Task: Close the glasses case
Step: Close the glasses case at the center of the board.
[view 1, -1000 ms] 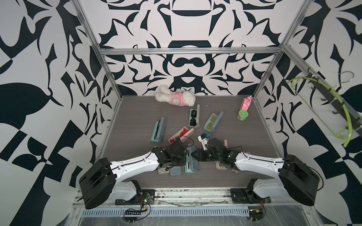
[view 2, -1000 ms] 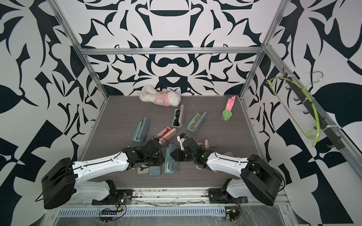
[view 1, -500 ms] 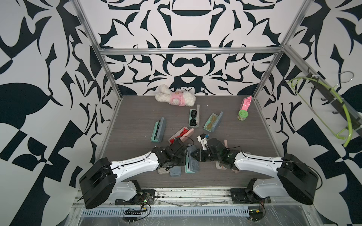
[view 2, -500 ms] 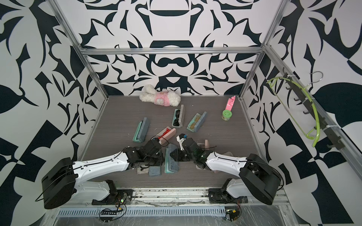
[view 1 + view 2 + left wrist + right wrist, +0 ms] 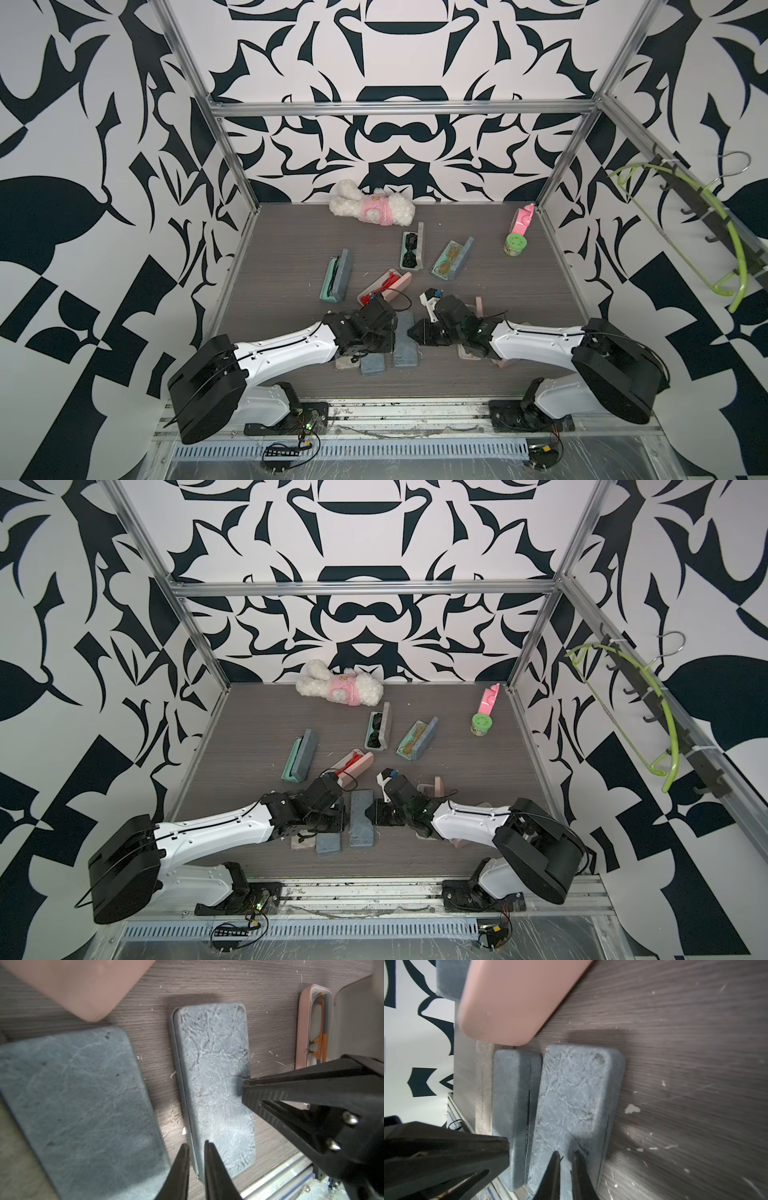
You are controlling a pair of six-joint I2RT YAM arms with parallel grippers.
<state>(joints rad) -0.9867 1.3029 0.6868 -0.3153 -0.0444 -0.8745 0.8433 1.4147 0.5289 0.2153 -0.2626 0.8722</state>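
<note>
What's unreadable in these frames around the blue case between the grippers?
- Blue case contents: every view, case is closed.
- Its seam: left wrist view, partly behind left gripper.
- Pink case: wrist views, blurred, cut by frame edge.
- Neighbouring blue case: top views, left arm covers most.

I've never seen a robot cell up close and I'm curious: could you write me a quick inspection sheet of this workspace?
Surface: dark wood-grain tabletop, flecked with pale crumbs.
Job's things: grey-blue glasses case lies flat between the grippers, lid down.
Clutter: several open cases behind it, such as the open case with dark glasses; closed case alongside; plush toy; green jar.
Grippers: left gripper shut, tips at the case's long edge; right gripper shut, tips on its lid.
Cables: black cable loop at the left wrist; wires by the front rail.
Surroundings: patterned walls, metal frame, green hanger.
</note>
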